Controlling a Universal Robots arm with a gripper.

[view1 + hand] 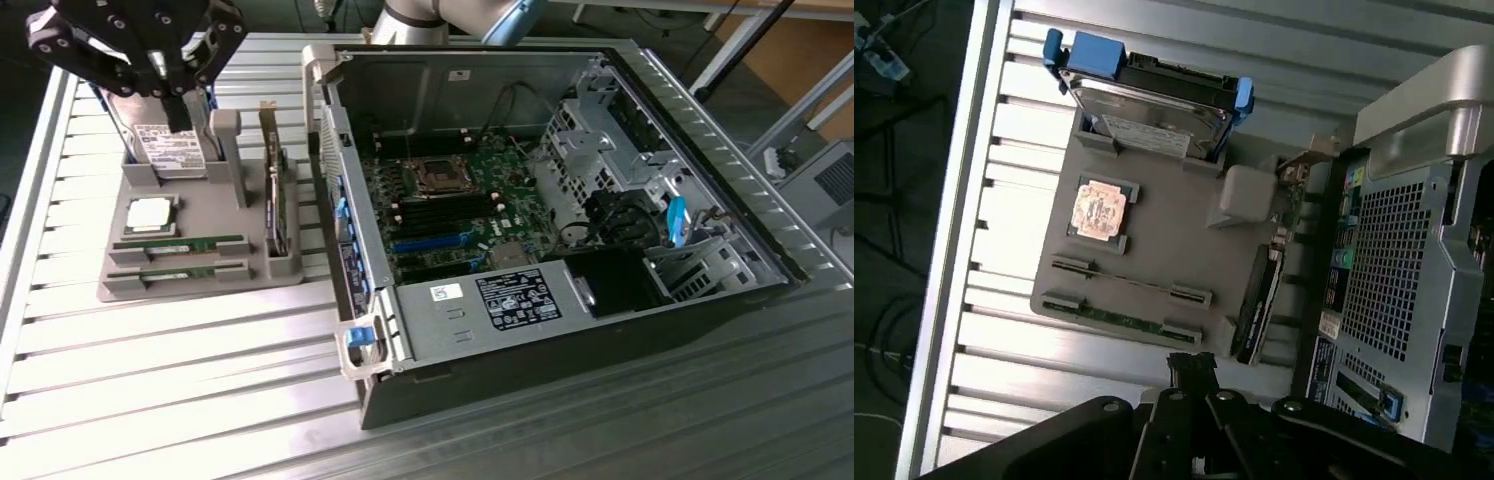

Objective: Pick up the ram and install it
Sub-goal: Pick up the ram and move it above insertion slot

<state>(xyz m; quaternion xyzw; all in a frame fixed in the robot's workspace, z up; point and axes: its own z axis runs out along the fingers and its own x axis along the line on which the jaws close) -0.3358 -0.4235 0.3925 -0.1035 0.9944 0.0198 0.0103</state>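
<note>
Two ram sticks, long, thin and green, lie side by side in slots at the front of a grey holder tray point(200, 290): one ram stick point(180, 243) nearer the silver processor chip, the other ram stick point(176, 270) nearer the tray's edge. In the wrist view the greener ram stick point(1116, 319) lies closest to my gripper point(1192, 364). My gripper point(183, 92) hangs high above the front of the tray, apart from both sticks. Its fingers are shut with nothing between them.
The tray also holds a processor chip point(150, 214), a hard drive point(168, 147) with blue brackets and an upright dark expansion card point(276, 215). On the exterior view's right an open computer case point(747, 180) shows its motherboard point(461, 205). Everything rests on a slatted metal table point(160, 380).
</note>
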